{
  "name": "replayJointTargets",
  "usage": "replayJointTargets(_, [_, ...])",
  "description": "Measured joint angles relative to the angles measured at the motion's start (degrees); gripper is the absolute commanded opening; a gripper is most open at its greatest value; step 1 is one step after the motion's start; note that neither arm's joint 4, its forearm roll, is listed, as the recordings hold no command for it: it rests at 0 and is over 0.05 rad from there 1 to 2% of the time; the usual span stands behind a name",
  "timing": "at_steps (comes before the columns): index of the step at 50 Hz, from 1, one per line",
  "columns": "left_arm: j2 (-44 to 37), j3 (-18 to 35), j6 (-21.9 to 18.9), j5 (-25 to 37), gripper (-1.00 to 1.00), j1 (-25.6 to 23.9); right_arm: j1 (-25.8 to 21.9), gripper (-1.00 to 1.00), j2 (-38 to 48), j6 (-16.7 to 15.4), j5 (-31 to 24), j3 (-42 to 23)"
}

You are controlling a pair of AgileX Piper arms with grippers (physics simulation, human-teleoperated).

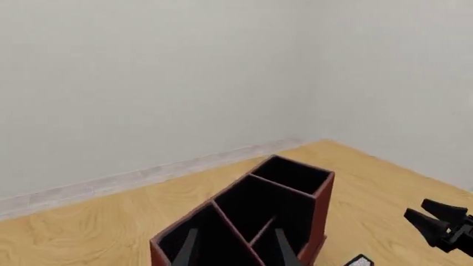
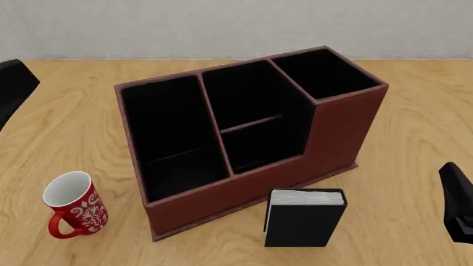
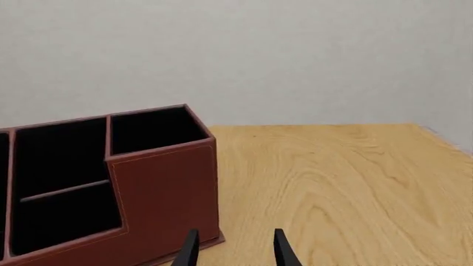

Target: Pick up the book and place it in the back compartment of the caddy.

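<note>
The reddish-brown caddy (image 2: 244,188) stands mid-table, its black compartments open upward and empty; it also shows in both wrist views (image 1: 314,208) (image 3: 163,183). The black book (image 2: 304,219) stands upright just in front of the caddy's front wall, white page edges on top; only a corner of the book (image 1: 360,260) shows in the left wrist view. My left gripper (image 1: 236,249) is open, hanging to the left of the caddy. My right gripper (image 3: 232,252) is open too, near the caddy's tall right end, holding nothing. The book does not show in the right wrist view.
A red-and-white mug (image 2: 74,206) stands left of the caddy near the table's front. Part of the left arm (image 2: 11,88) shows at the left edge and part of the right arm (image 2: 458,208) at the right edge. A pale wall runs behind the table.
</note>
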State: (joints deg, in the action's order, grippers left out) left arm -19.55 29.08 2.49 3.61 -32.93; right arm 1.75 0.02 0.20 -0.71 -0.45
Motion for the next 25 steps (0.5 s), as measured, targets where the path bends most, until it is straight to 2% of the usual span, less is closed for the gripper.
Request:
replayJointTargets(12, [-11.41,3.77,-0.46,-4.61,1.0,-10.82,0.01,1.0,0.0,0.05,-0.12,-0.09])
replayJointTargets(25, [-21.28,7.69,-0.94,-7.99,1.0,-18.16,0.01,1.0,0.0,0.06,-0.19,-0.16])
